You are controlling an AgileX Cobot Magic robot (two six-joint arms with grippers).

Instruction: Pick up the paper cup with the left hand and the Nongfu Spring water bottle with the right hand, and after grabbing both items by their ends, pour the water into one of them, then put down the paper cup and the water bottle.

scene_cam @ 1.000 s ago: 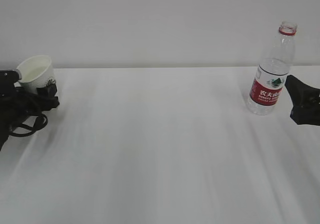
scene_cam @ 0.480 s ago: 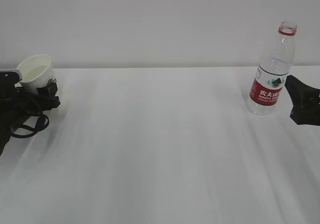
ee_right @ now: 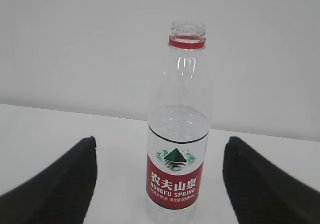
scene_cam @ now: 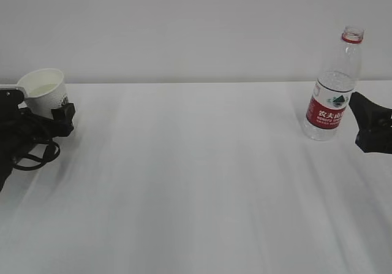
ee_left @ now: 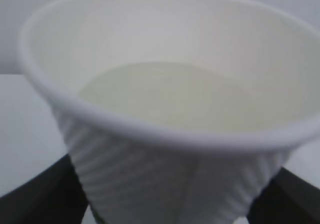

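The paper cup [scene_cam: 41, 90] sits at the far left, leaning a little, between the jaws of my left gripper [scene_cam: 49, 111]. In the left wrist view the cup [ee_left: 165, 83] fills the frame, with a pale pool of water [ee_left: 165, 96] inside. The black fingers [ee_left: 40, 199] flank its ribbed lower wall with thin slivers of table showing between, so the left gripper [ee_left: 167, 204] is open. The Nongfu Spring water bottle [scene_cam: 331, 96] stands upright and uncapped at the right. My right gripper [scene_cam: 367, 124] is just right of it, open. The bottle [ee_right: 177, 149] stands ahead of the right gripper [ee_right: 160, 149], touching neither finger.
A white table [scene_cam: 196, 182] runs across the view to a plain white wall behind. Black cables [scene_cam: 30, 151] loop under the left arm at the left edge.
The left jaws have spread wider around the cup. The cup has shifted slightly left. The right gripper and the bottle have not moved.
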